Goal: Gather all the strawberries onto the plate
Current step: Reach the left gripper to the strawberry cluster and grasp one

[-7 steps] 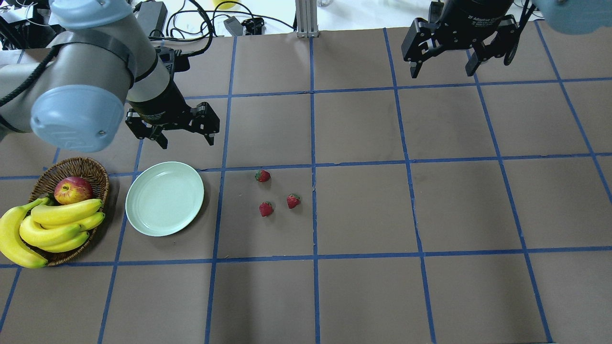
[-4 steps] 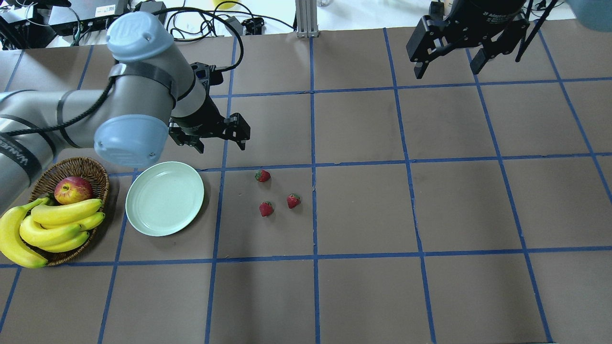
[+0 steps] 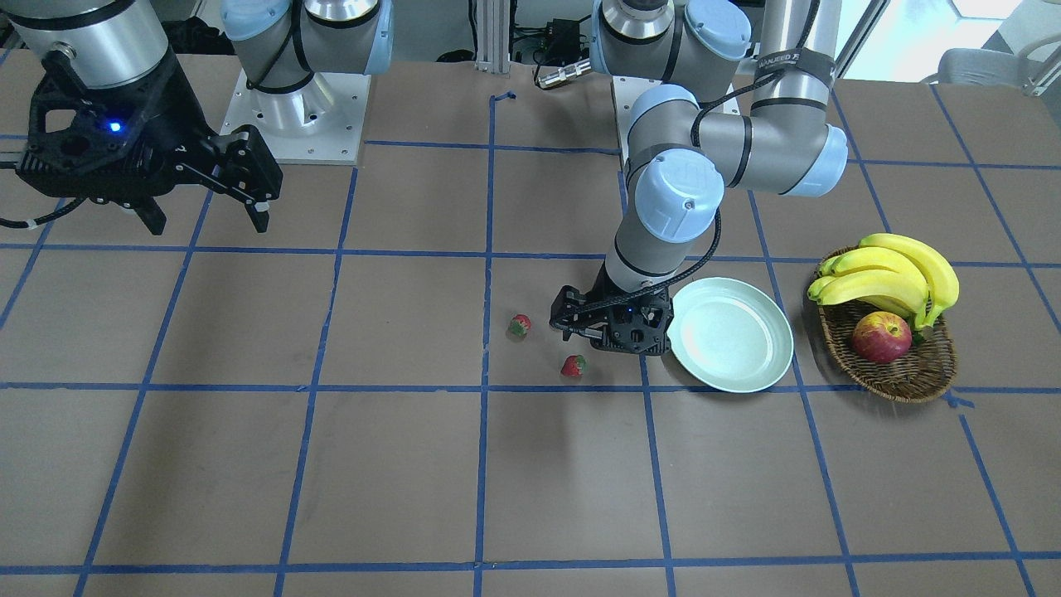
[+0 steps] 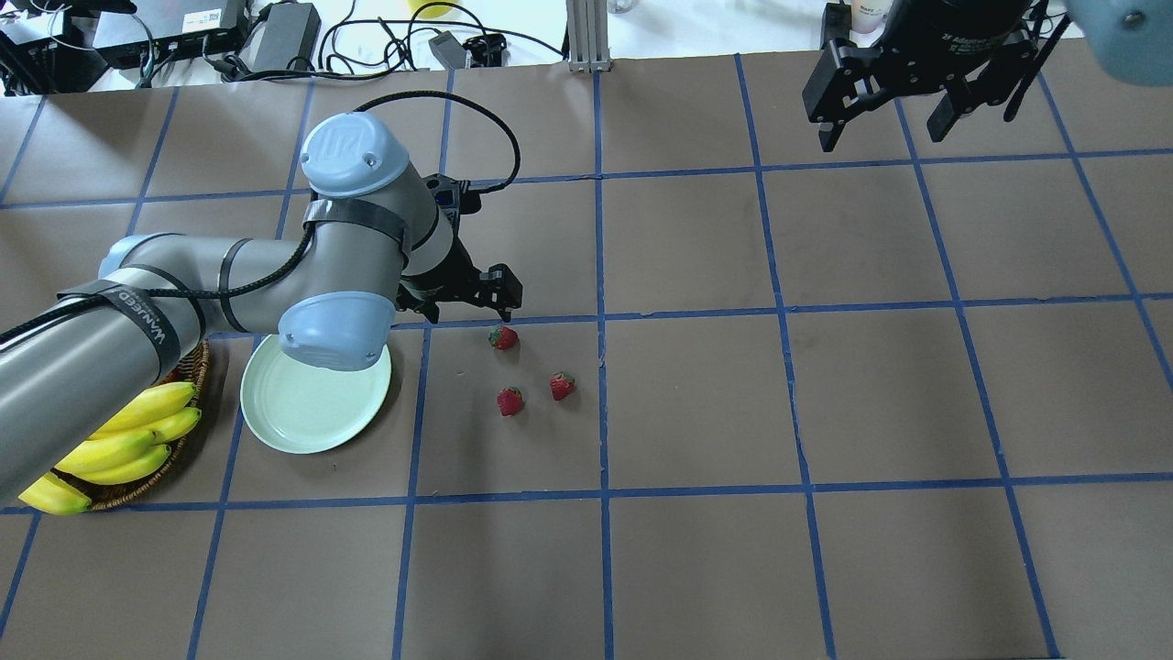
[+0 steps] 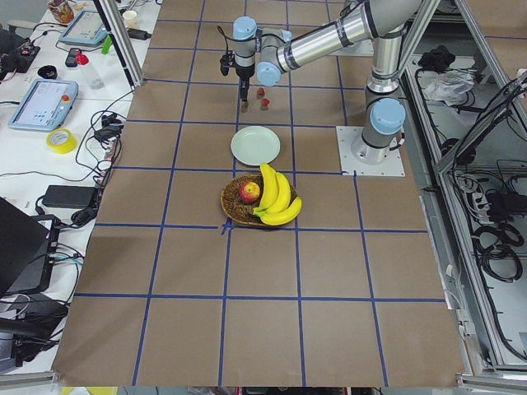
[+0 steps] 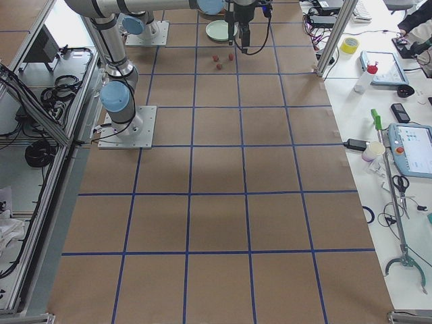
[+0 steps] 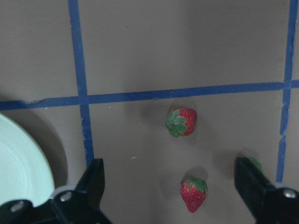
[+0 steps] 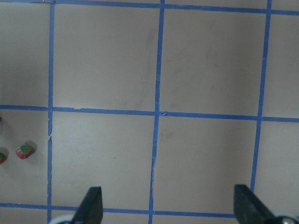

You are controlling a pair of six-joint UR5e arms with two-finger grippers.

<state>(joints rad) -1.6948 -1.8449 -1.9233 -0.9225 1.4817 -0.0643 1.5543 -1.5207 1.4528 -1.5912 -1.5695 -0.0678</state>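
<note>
Red fruit is the whole concern at this stage: none of it is on the plate (image 4: 312, 417). All three pieces lie on the brown table covering inside one taped square, well clear of the plate's rim. The first strawberry (image 4: 503, 337) sits just ahead of the left gripper (image 4: 467, 304). The second strawberry (image 4: 509, 401) and third strawberry (image 4: 563, 386) lie near it, close to each other.

The left gripper hangs low with its jaws spread wide and nothing between them. The right gripper (image 4: 884, 128) is likewise spread and empty, parked well apart at the far corner.

Probable faults from this position:

- Neighbour strike. With the jaws this wide and the fruit this closely grouped, a finger descending on the first strawberry may clip the second and send it rolling.
- Hidden target. In the left wrist view one finger partly covers the third strawberry, so its exact place is poorly known from there.
- Slip on closing. The fruit is small and rounded, so an off-centre pinch is likely to squirt it sideways rather than seat it.
- Plate disturbance. The left arm's elbow overhangs the plate, which lies just beside the basket (image 3: 903, 383). A low swing back could nudge the plate.
</note>
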